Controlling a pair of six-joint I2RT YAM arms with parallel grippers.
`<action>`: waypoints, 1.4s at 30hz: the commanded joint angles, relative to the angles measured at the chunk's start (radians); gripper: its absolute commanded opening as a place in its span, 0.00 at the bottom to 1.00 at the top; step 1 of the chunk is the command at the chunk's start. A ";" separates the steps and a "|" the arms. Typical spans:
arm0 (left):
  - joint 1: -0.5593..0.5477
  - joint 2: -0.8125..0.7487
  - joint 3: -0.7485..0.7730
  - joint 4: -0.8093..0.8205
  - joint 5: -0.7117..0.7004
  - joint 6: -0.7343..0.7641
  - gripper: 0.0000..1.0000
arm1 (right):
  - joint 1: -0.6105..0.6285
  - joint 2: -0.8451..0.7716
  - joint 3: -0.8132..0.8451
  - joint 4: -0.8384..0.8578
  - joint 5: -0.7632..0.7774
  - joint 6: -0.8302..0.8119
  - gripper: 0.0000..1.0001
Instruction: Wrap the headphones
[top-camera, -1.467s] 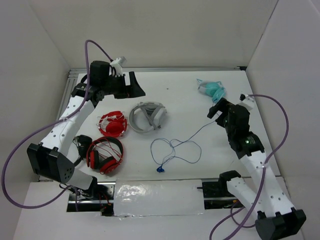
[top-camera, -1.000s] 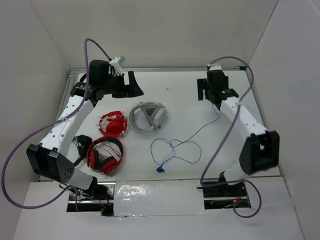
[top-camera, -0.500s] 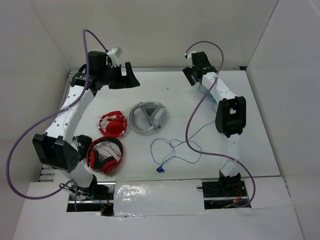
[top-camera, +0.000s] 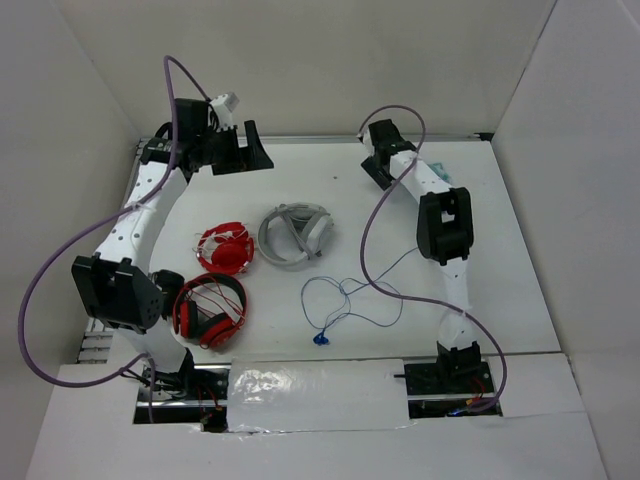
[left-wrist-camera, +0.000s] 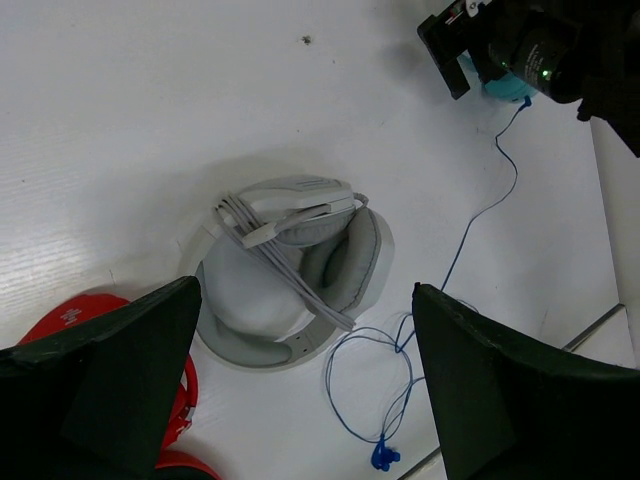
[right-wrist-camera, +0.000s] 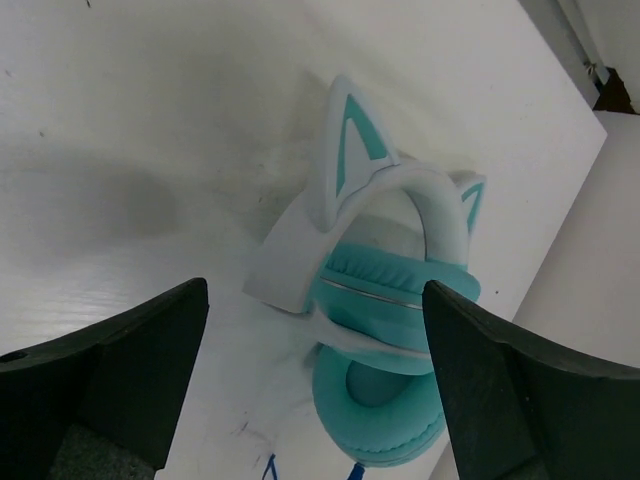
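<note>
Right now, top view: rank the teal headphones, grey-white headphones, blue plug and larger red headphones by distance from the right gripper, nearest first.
From the right gripper:
1. teal headphones: just to its right at the far side, largely under the arm.
2. grey-white headphones: mid-table, to its left.
3. blue plug: near edge, centre.
4. larger red headphones: near-left, by the left arm's base.

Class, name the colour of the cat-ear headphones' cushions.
The cushions are teal; right wrist view shows it best.

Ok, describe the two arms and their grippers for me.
The left arm and right arm have white link shells with black joints. The left gripper and right gripper have broad, dark, wedge-shaped fingers. Loose purple cables run along each arm. A green light glows on the right wrist.
</note>
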 joint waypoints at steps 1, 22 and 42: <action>0.009 0.004 0.042 0.013 0.026 0.028 0.99 | 0.009 0.045 0.011 -0.016 0.087 -0.038 0.91; 0.015 -0.037 0.014 0.024 0.029 0.030 0.99 | 0.029 0.056 -0.097 0.252 0.335 -0.153 0.14; 0.055 0.121 0.156 -0.036 0.297 -0.120 0.99 | 0.438 -0.746 -0.770 0.501 0.158 -0.136 0.00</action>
